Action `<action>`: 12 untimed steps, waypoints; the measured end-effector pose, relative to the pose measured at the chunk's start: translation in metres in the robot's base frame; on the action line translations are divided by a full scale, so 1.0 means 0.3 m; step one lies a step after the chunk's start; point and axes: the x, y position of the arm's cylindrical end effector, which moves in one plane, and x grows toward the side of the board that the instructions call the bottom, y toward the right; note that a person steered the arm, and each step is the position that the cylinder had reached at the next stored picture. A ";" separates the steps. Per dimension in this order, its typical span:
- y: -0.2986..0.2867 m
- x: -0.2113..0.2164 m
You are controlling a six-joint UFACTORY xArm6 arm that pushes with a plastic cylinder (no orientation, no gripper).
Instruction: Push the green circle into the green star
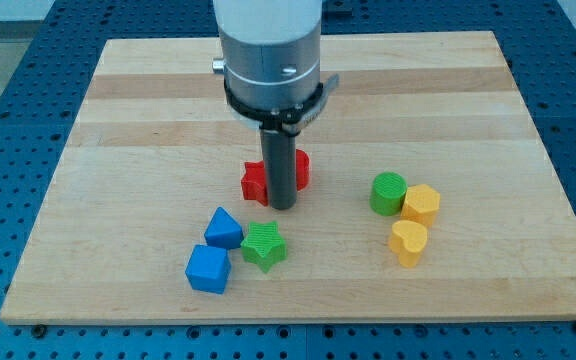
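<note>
The green circle (pixel 388 193) stands at the view's right of centre, touching a yellow hexagon (pixel 421 204). The green star (pixel 264 246) lies lower and to the view's left, next to a blue triangle-like block (pixel 223 229). My tip (pixel 283 205) is down on the board between them, just above and right of the green star and well left of the green circle. It stands in front of a red block (pixel 258 181) that the rod partly hides.
A blue cube (pixel 208 268) sits below the blue triangle-like block. A yellow heart (pixel 408 242) lies below the yellow hexagon. The wooden board (pixel 148 120) ends close below the blue cube.
</note>
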 end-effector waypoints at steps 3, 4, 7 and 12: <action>0.203 -0.013; 0.364 -0.071; 0.874 -0.109; 0.806 -0.034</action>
